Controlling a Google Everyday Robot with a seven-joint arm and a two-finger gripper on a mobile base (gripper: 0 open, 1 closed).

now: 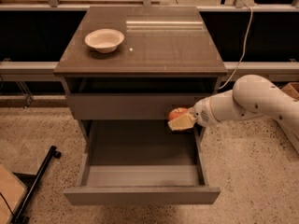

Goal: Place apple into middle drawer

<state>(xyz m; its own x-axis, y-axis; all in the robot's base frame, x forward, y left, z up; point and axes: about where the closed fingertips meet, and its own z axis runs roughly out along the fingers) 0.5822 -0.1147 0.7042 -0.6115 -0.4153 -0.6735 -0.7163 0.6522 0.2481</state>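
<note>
One speckled stone floor [252, 171] fills the lower part of the camera view. On it stands one cabinet [159, 50] with a flat brown top. Two drawers show in its front. The upper drawer [121, 107] is shut. The middle drawer [135, 148], below it, is pulled well out toward the camera, and its grey inside lies bare.

One white robot arm [252, 99] reaches in from the right, level with the lower edge of the upper drawer. One pale cable [240, 50] hangs behind it, running down past the right edge of the cabinet top. One black stand leg [37, 185] lies slantwise on the floor at lower left, just beside one tan flat thing [9, 192] in the corner. One brown box [292, 88] shows only by its corner at the right edge.

One white bowl [104, 39] sits on the left rear part of the cabinet top, upright, well apart from the arm.

One gripper [180, 120] ends the arm at the right side of the cabinet front, and its pale yellow fingers [182, 123] are clamped around the apple [177, 112]. The one apple, red-orange, is held in the air above the rear right corner of the open middle drawer, in front of the bottom edge of the upper drawer, and does not touch the drawer's floor.

One tiny white speck [130, 49] lies on the cabinet top just right of the bowl.
</note>
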